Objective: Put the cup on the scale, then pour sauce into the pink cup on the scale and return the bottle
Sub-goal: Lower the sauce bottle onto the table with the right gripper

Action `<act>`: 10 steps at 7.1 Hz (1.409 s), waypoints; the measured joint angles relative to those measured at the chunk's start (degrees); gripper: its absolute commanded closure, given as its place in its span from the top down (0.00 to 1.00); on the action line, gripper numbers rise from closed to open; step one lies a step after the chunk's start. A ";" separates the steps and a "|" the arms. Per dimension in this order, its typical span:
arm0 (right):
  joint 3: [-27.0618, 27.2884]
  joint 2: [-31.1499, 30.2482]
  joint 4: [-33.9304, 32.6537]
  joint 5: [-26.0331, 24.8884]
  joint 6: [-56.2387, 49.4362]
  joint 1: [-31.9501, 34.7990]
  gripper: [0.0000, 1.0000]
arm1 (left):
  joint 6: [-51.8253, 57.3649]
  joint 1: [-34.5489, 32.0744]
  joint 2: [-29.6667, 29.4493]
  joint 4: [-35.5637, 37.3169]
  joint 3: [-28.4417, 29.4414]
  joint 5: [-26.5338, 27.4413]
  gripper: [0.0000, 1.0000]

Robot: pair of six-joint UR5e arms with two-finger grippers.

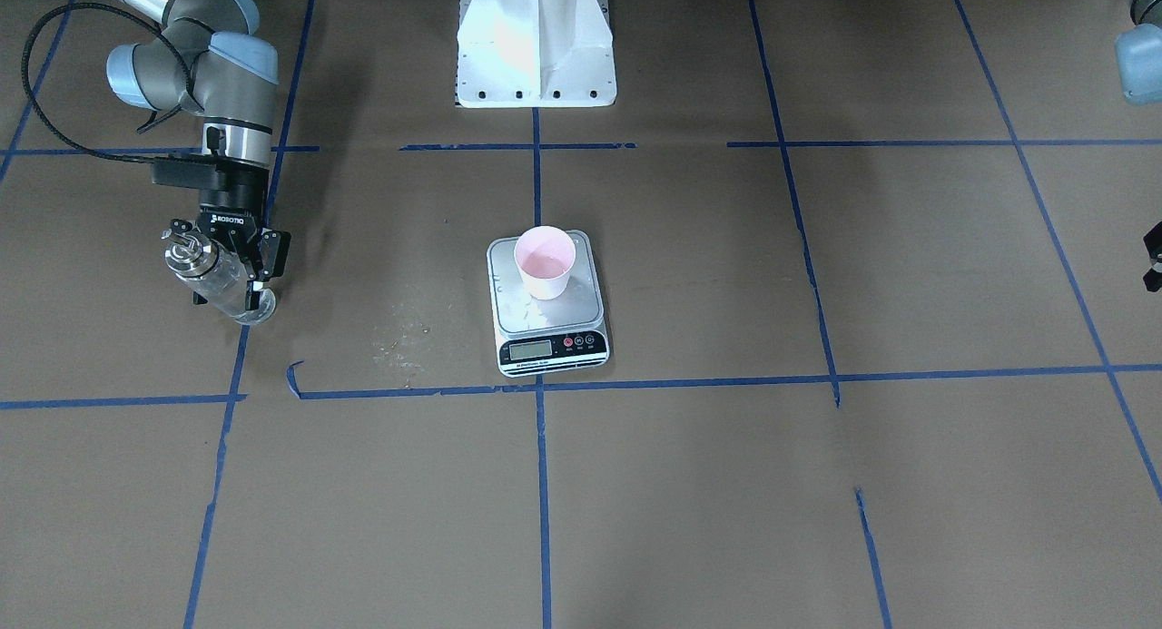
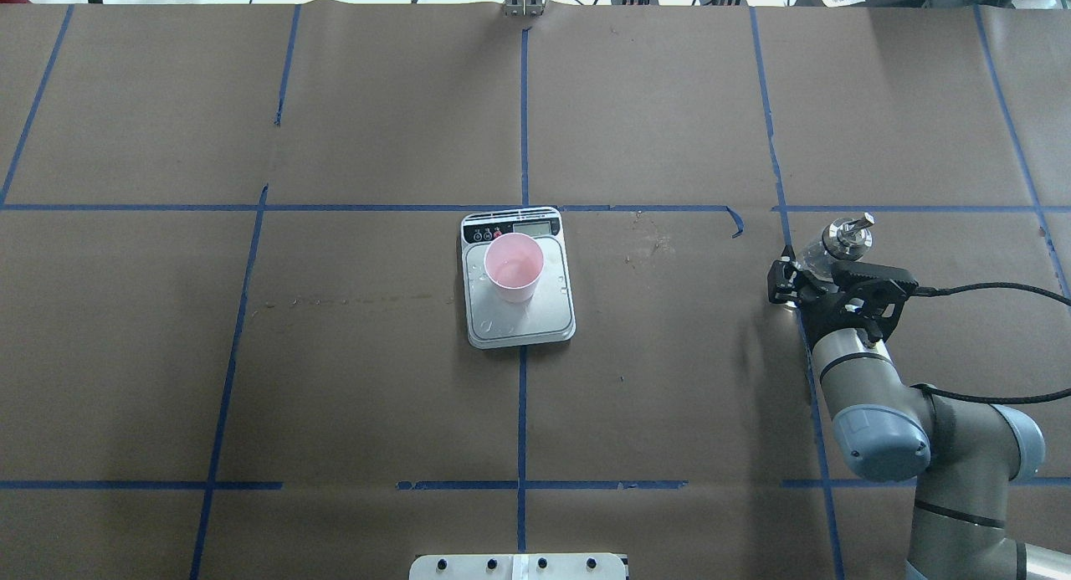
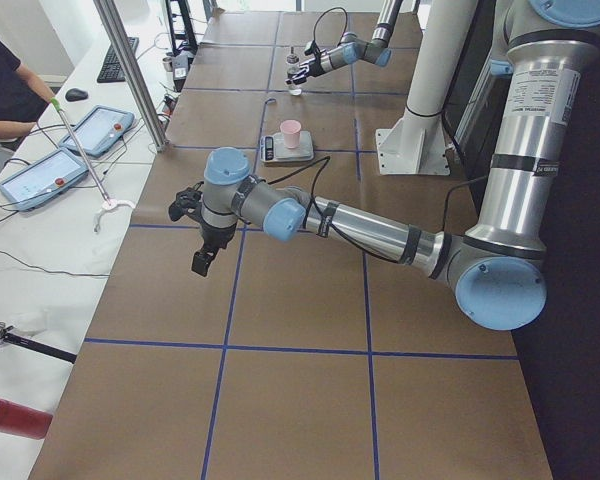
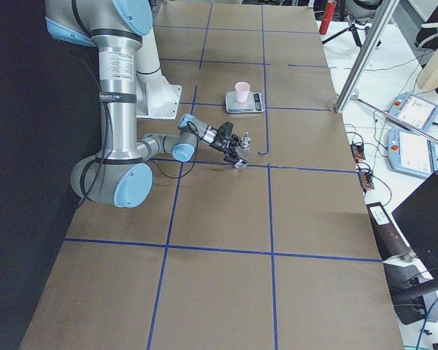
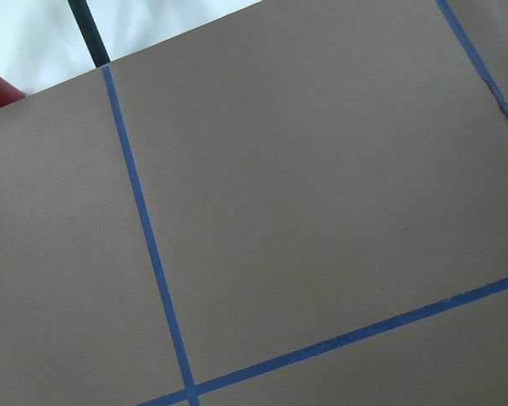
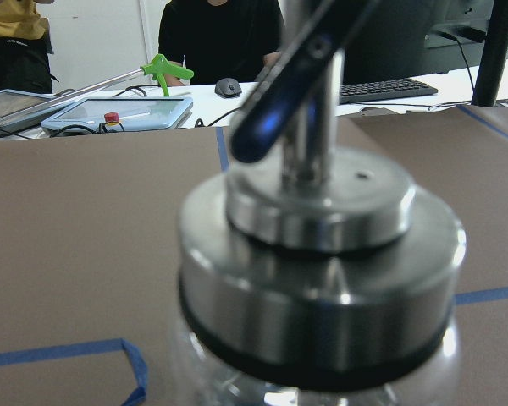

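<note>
Mount plate, white and bolted, lies nearest the robot at the edge of the worktop, which is covered in brown paper and crossed by blue tape lines.

A little further out, on the robot's right, the right gripper has its fingers clamped on the clear glass body of the bottle. The bottle is held well tilted, with its silver cap and thin spout above the fingers. Whether its base touches the paper I cannot tell.

On the robot's left, the left gripper hangs over the worktop, well apart from everything else. Its fingers are apart. Its wrist camera takes in mostly paper and tape.

At the middle of the worktop sits the scale, on a tape line, with its display end turned away from the robot. The cup stands upright on the silver platform, toward the display end and inside the platform's edges. A few pale specks dot the metal beside it.

Beyond the far edge is a white desk with a tablet and a keyboard, and a person in a dark top sits there.
</note>
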 measured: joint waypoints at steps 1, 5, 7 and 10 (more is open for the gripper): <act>0.03 -0.01 0.02 0.25 -0.12 0.05 1.00 | 0.01 -0.01 0.00 0.00 0.00 0.00 1.00; 1.35 -0.06 -0.07 0.80 -0.39 0.13 1.00 | 0.01 -0.01 0.00 0.00 0.00 0.06 1.00; 3.69 -0.95 -0.48 3.56 -0.48 0.27 1.00 | 0.01 -0.02 -0.01 0.00 0.00 0.07 1.00; 9.14 -7.37 -0.81 9.03 -0.77 0.36 1.00 | -0.05 -0.01 0.01 -0.02 0.02 0.04 1.00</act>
